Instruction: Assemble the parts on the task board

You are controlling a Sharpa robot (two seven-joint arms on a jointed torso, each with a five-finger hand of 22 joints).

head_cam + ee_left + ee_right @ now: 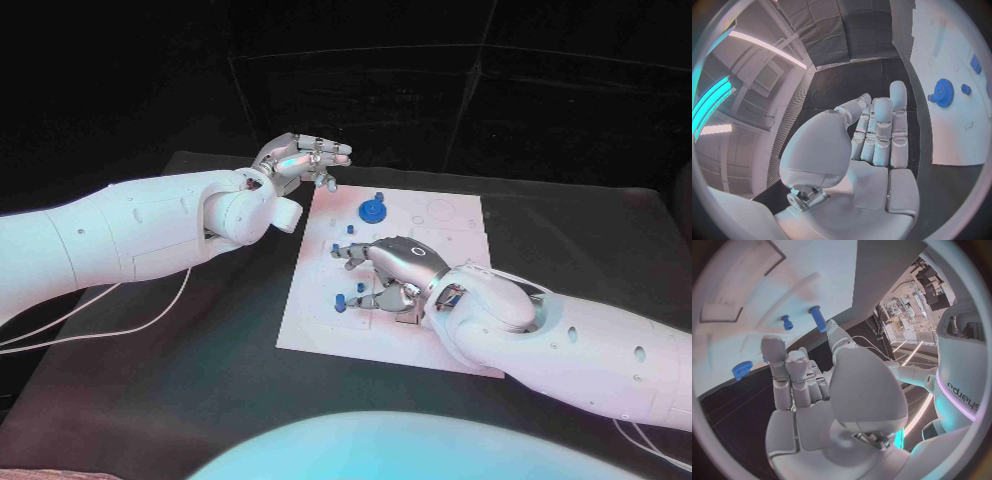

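While the flat white task board (447,345) bears a toothed blue gear (372,211), both silver robot hands (303,160) (392,270) hover released.

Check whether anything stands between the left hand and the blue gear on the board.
Nothing visible does. The left hand hovers off the task board's far left corner holding nothing, and only bare white board lies between it and the blue gear.

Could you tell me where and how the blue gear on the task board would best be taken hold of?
The blue gear lies flat on the task board, so its toothed rim is probably the best part to pinch, coming straight down from above with fingers on opposite sides. The left robot hand hovers just off the board's far left corner, empty, and looks nearest. The right robot hand is over the board's middle.
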